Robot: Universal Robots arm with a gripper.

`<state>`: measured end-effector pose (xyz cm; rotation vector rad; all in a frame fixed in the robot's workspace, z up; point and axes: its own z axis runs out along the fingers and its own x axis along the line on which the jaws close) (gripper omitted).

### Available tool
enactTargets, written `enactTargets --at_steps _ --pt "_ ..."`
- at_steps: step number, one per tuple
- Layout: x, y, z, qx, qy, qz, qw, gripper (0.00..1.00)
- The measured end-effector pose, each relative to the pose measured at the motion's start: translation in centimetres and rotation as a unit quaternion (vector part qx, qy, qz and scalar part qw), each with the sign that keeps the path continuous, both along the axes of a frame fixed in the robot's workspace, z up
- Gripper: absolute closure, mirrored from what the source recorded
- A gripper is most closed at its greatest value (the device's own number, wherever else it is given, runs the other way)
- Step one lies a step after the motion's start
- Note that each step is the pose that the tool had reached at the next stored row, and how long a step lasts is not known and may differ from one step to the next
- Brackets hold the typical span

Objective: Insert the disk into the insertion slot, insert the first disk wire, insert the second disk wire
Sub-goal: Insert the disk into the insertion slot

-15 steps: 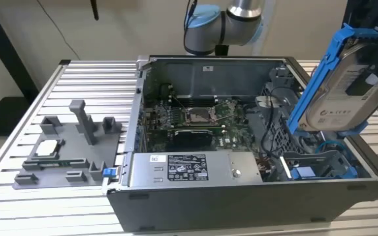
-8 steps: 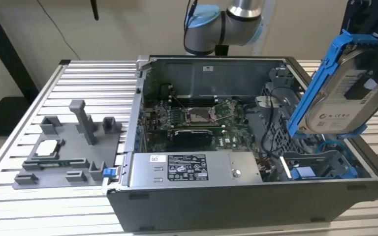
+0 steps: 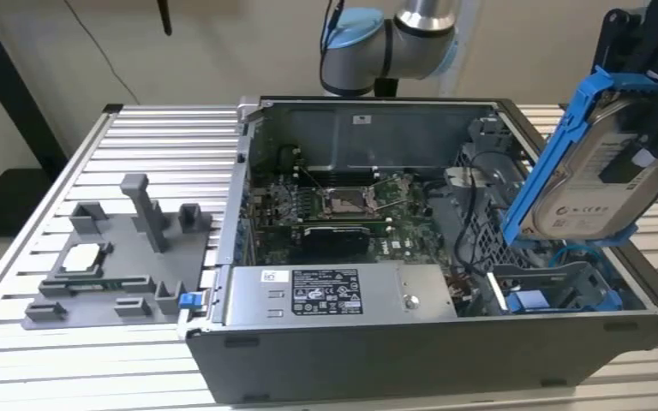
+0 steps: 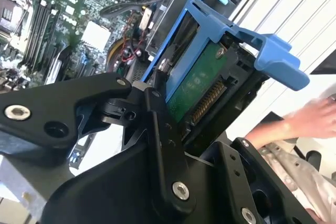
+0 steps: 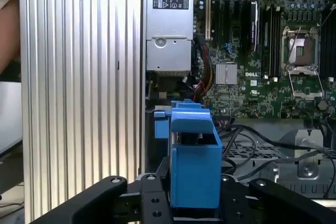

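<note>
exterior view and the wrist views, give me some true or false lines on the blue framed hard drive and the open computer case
1. The black gripper is shut on the flat silver-beige hard drive in its bright blue plastic carrier. True.
2. The hard drive sits in the grey rectangular drive bay with blue tabs. False: it is held up, tilted, clear of the bay.
3. The silver labelled power-supply box lies outside on the slatted table. False: it is inside the dark grey computer case.
4. A person's hand shows in the second wrist view. True.
</note>
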<state>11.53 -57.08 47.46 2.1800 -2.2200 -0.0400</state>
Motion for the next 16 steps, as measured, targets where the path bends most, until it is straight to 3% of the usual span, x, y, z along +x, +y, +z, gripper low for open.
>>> enactTargets --at_steps 16 --pt "0.9 -0.15 -1.48 0.0000 0.0000 0.000 1.0000 0.00"
